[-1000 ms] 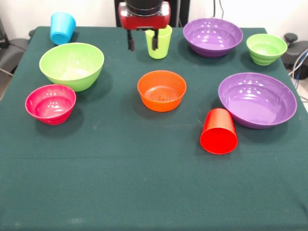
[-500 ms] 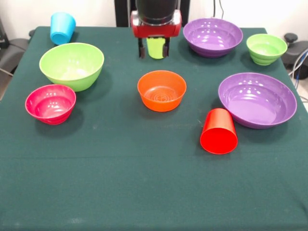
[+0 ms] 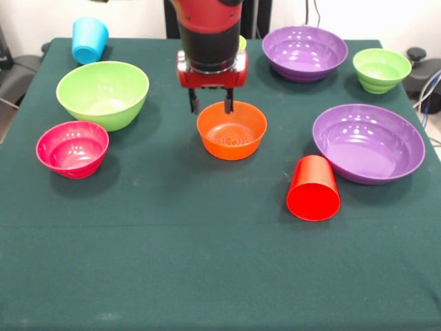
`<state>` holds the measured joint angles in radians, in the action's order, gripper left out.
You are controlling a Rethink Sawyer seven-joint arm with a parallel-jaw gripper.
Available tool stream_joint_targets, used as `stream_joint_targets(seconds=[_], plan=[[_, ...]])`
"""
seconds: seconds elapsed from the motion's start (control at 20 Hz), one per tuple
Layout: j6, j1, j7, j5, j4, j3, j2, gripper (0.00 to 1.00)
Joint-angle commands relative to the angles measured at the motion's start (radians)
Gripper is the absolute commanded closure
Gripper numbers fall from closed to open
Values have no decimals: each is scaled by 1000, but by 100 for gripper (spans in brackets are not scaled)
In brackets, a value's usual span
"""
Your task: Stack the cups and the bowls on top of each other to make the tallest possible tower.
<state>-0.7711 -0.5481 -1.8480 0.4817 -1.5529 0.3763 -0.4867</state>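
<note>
On the dark green tabletop (image 3: 220,262) we see our gripper (image 3: 210,107), fingers spread and empty, at the far rim of the orange bowl (image 3: 231,130), with the large lime green bowl (image 3: 103,93) apart and the red cup (image 3: 313,188) lying tipped beside a purple bowl (image 3: 368,142).

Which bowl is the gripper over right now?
The orange bowl at table centre: the open gripper hangs at its far rim; every other bowl sits well off to a side.

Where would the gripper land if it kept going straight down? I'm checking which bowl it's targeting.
Probably the far rim of the orange bowl: the open gripper points down just above it, though depth is hard to judge.
</note>
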Motion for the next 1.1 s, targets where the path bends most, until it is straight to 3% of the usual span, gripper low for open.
stream_joint_targets(seconds=[0.05, 1.1], plan=[[-83, -1, 50, 4, 115, -7, 78, 0], [-85, 5, 100, 44, 157, -10, 96, 0]])
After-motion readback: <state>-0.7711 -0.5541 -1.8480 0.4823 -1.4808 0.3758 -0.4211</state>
